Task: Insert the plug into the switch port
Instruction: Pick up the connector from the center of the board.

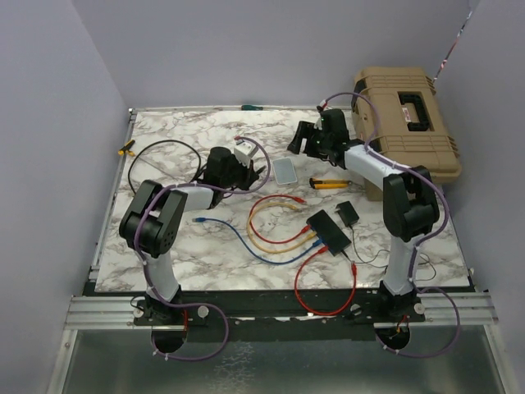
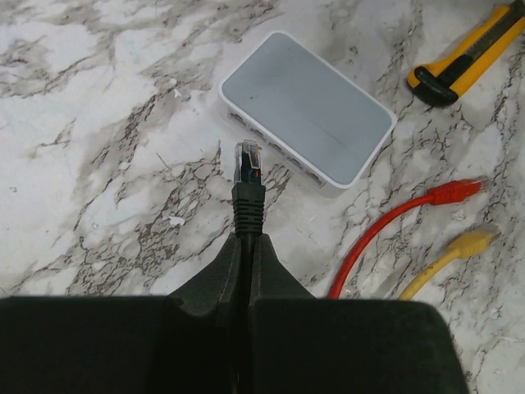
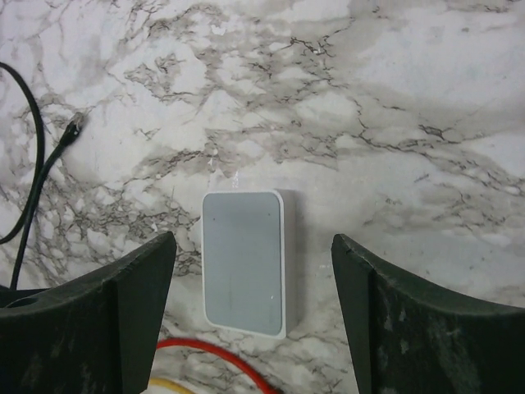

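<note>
The black switch point(image 1: 328, 231) lies right of centre on the table, with red, yellow and blue cables at its left edge. My left gripper point(image 2: 246, 246) is shut on a black cable just behind its clear-tipped plug point(image 2: 248, 162). The plug points at the side of a small grey-white box point(image 2: 308, 107), a short way from it. In the top view my left gripper point(image 1: 259, 172) sits left of that box point(image 1: 285, 170). My right gripper point(image 1: 297, 141) is open and empty, hovering above the same box point(image 3: 244, 263). The switch is out of both wrist views.
A yellow utility knife point(image 1: 330, 183) lies right of the grey-white box. A small black adapter point(image 1: 348, 213) sits beside the switch. A tan case point(image 1: 406, 119) stands at the back right. Loose red point(image 2: 455, 191) and yellow point(image 2: 472, 242) plugs lie on the marble.
</note>
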{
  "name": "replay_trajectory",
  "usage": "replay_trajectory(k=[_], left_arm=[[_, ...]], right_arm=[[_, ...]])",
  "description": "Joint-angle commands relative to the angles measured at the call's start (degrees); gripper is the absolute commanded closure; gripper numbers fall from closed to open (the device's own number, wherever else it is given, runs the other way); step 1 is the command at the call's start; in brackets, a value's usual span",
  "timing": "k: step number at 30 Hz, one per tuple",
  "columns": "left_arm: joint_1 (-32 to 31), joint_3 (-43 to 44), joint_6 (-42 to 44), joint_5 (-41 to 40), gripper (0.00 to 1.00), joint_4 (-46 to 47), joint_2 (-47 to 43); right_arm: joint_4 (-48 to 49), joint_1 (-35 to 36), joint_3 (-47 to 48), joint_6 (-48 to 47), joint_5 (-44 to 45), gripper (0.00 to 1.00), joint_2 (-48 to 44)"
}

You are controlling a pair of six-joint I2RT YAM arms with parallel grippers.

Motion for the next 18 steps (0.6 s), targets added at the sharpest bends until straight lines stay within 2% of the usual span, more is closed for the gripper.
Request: replay_trajectory(k=[1, 7, 18], left_arm=[[0.6, 2.7, 1.4, 1.9, 1.00, -5.4, 2.4], [0.6, 3.9, 2.6, 2.2, 1.00, -6.8, 4.6], [0.6, 5.6, 2.2, 3.9, 1.00, -7.6, 8.0]], right_arm=[[-0.6, -0.3, 5.6, -4.5, -3.5, 0.20, 5.7], [-4.0, -0.3, 12.7, -5.9, -6.0, 0.22, 13.4], [-3.2, -0.2, 14.2, -10.0, -19.3, 0.29, 19.7]])
